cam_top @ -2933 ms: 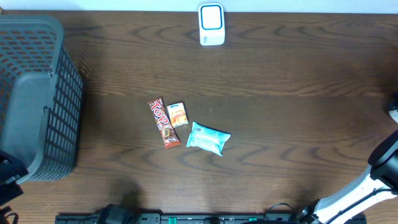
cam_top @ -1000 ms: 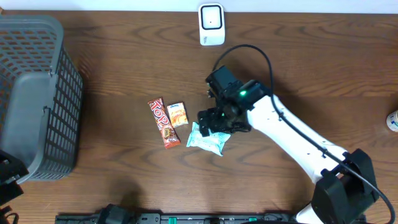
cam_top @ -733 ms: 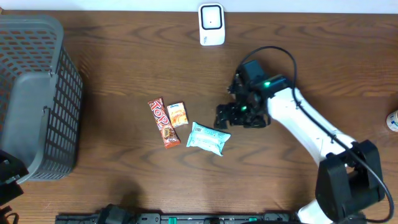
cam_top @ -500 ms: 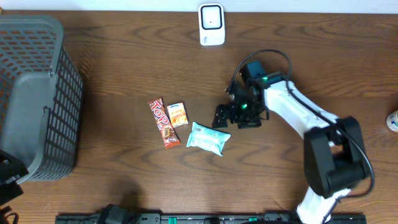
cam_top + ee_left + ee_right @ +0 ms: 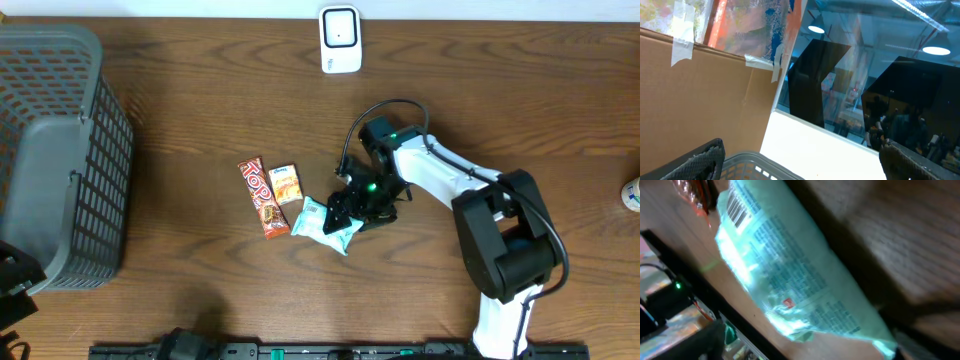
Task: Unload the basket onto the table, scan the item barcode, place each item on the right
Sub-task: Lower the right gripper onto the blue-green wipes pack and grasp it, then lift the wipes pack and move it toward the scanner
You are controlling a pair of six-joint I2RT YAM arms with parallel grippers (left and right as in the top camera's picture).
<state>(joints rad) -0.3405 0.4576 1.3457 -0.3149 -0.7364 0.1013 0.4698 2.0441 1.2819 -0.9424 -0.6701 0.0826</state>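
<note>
Right gripper (image 5: 345,211) straddles teal packet (image 5: 318,225), grip unclear; wrist view shows barcode (image 5: 737,207), overhead alone shows scanner (image 5: 340,40).

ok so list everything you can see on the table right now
table: one, dark brown wood, under everything
basket: one, grey mesh, left edge
scanner: one, white with blue, far edge, centre
candy bar: one, red, centre
small packet: one, orange, just right of the candy bar
snack packet: one, pale blue-green, barcode showing, centre
white object: one, cut off at right edge, cannot tell what
left gripper: one, black, open, near the basket
right gripper: one, black, at the snack packet, grip unclear
</note>
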